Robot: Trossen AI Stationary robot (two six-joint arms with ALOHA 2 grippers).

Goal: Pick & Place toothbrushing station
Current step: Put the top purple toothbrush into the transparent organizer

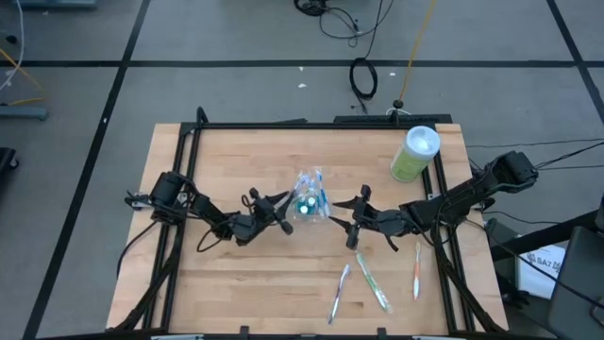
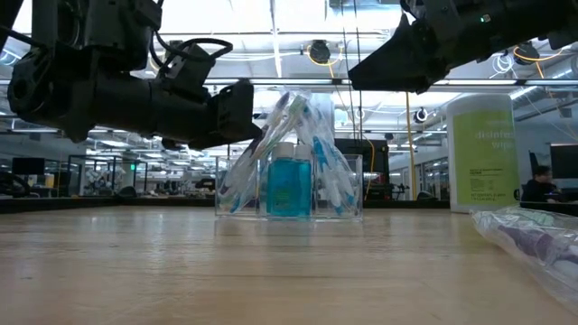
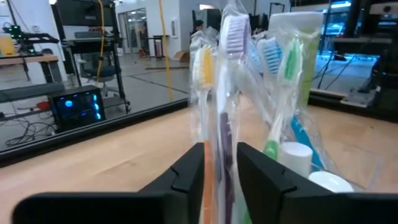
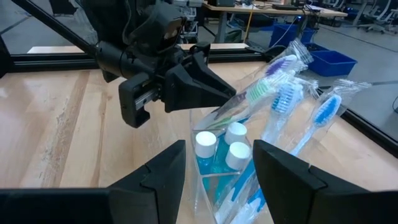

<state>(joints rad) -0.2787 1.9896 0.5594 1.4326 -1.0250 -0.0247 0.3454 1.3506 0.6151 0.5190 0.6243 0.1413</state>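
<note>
The left gripper (image 1: pixel 283 213) sits at the left side of the clear cup (image 1: pixel 308 204), mid-table. In its wrist view its fingers (image 3: pixel 189 168) stand a little apart with a wrapped toothbrush (image 3: pixel 214 118) in the gap; whether the pads press on the wrapper I cannot tell. My reading is that this brush is being let go into the cup, so the jaws should spread fully before the arm backs off to the left, low and straight, or the wrapper may drag out and tip the bundle.

In the cup, several wrapped brushes lean together above small teal bottles with white caps (image 4: pixel 206 142).

The right gripper (image 1: pixel 351 213) waits just right of the cup, fingers (image 4: pixel 157 171) wide apart and holding nothing. It should stay clear of the cup wall until the left arm has gone.

Further right and nearer, three more brushes (image 1: pixel 372 280) lie on the table (image 1: pixel 236 293), well apart from the cup; the orange one (image 1: pixel 416 271) is rightmost. The green canister (image 1: pixel 414 154) stands at the far right
</note>
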